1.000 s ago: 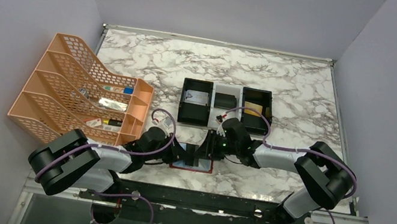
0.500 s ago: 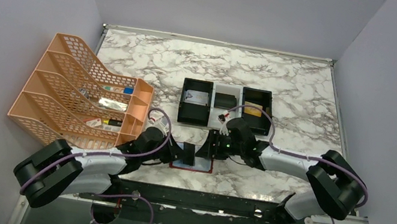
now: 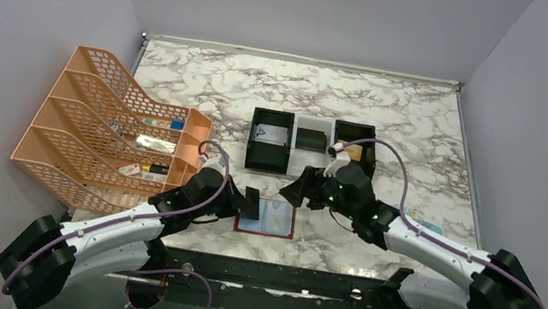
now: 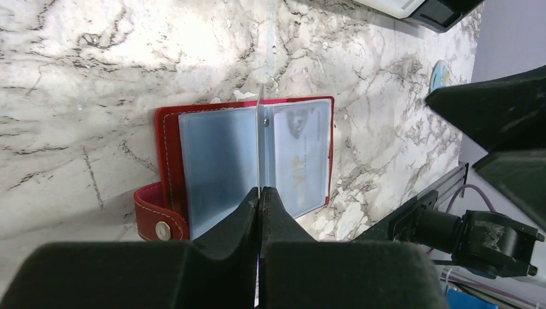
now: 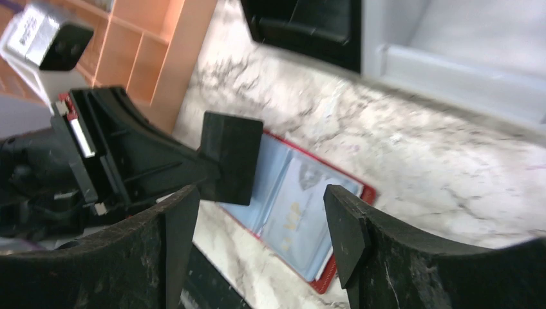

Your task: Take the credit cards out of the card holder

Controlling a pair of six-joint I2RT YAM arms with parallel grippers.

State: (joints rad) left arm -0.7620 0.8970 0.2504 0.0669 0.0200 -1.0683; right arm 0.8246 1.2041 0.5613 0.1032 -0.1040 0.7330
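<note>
Left wrist view: left pincer (image 4: 259, 196) sits closed at the open card holder (image 4: 169, 148), while right pincer (image 5: 261, 199) spreads wide, probably for a credit card (image 4: 299, 151).

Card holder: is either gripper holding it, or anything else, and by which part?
The right gripper is open and empty. The left gripper is shut above the open card holder; whether it pinches anything thin between its fingers cannot be told.

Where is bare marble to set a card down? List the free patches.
Free: the wide marble beyond the tray, and the stretch right of it toward the table edge. Crowded: around the card holder, where the left gripper and right gripper hang, beside the orange rack.
</note>
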